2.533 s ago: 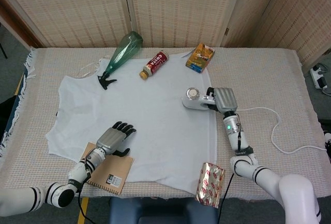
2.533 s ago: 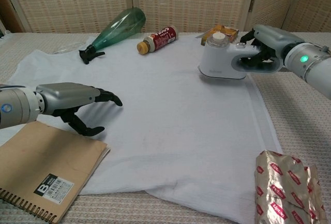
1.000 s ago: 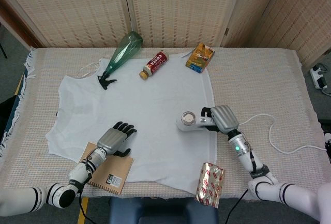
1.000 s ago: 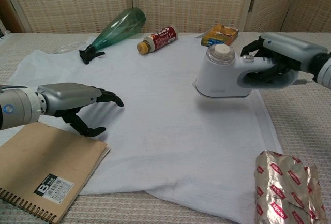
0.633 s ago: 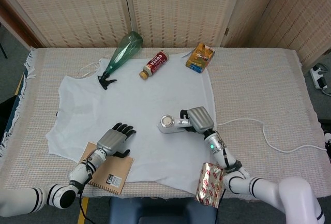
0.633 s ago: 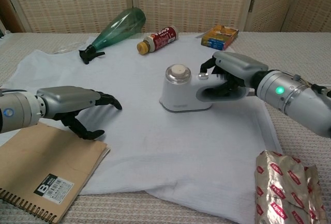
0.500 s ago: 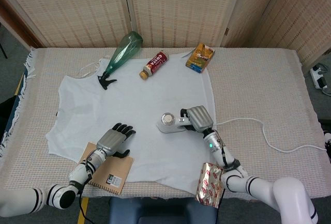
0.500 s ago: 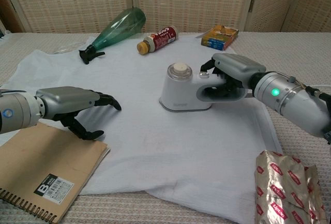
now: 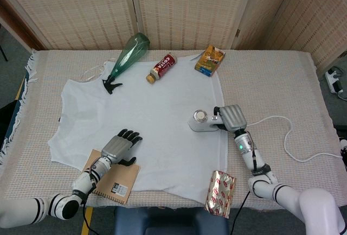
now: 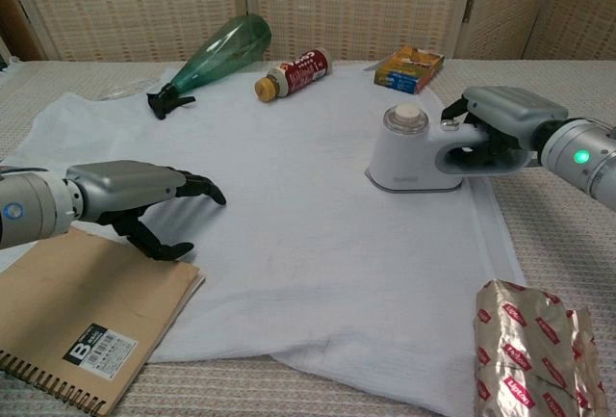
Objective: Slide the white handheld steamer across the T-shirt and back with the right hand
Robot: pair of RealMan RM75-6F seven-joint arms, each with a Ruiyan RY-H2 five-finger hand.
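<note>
Nearest me, at about 5 o'clock on the table (image 9: 282, 83), a crinkled gold-and-red foil packet (image 9: 220, 192) lies over the near right corner of the white T-shirt (image 9: 146, 115). At about 7 o'clock, a brown spiral notebook (image 10: 72, 325) with a black "B" label sits at the table's front edge, its far corner overlapping the shirt. My left hand (image 10: 135, 195) rests over that corner, holding nothing, its dark fingers (image 10: 197, 186) spread and curved down toward the cloth. Farther out, at about 3 o'clock on the shirt and near its right edge, the white handheld steamer (image 10: 414, 159) stands flat on the fabric, cap upward. My right hand (image 10: 496, 123) is wrapped around its rear handle, fingers closed through the loop. A white cord (image 9: 287, 137) trails from there across the woven tablecloth toward the right edge. At the far side of the shirt: at 1 o'clock, a small yellow-orange box (image 9: 210, 60), just at the shirt's corner; at 12 o'clock, a brown coffee bottle (image 9: 161, 67) lying on its side; at 11 o'clock, a green spray bottle (image 9: 126, 56) also on its side, black trigger head pointing toward me. Beyond the table, a woven folding screen (image 9: 184, 7).
</note>
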